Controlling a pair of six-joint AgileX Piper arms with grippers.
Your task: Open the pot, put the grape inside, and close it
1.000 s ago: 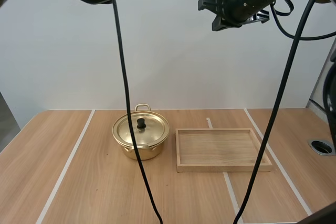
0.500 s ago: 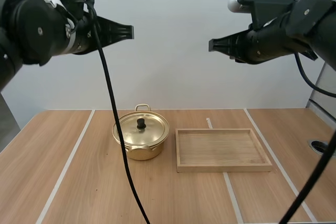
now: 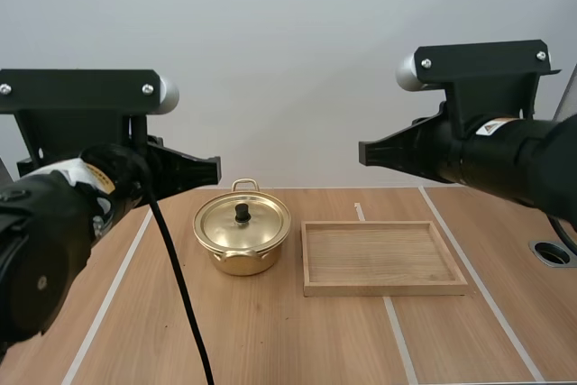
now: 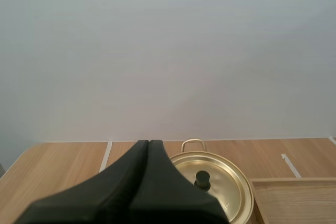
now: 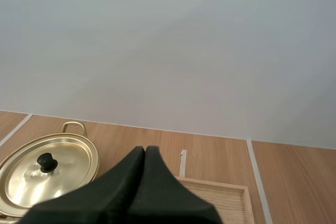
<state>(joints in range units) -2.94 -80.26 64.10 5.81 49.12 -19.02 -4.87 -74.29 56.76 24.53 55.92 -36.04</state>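
A golden pot (image 3: 242,239) with its lid (image 3: 242,221) on and a black knob (image 3: 242,212) stands on the table left of centre. My left gripper (image 3: 215,169) hangs high to the pot's left, shut on nothing. My right gripper (image 3: 364,152) hangs high over the tray's side, also shut. In the left wrist view the fingers lie together as one wedge (image 4: 148,145) just before the pot (image 4: 212,184). The right wrist view has its wedge (image 5: 145,151) between the pot (image 5: 47,174) and the tray (image 5: 223,192).
A wooden tray (image 3: 383,256) lies empty right of the pot. White tape lines (image 3: 113,290) run across the wooden table. A round hole (image 3: 552,252) sits near the table's right edge.
Both arms have come down and nearer to the camera, so each now looms larger at its side. Pot and tray have not moved.
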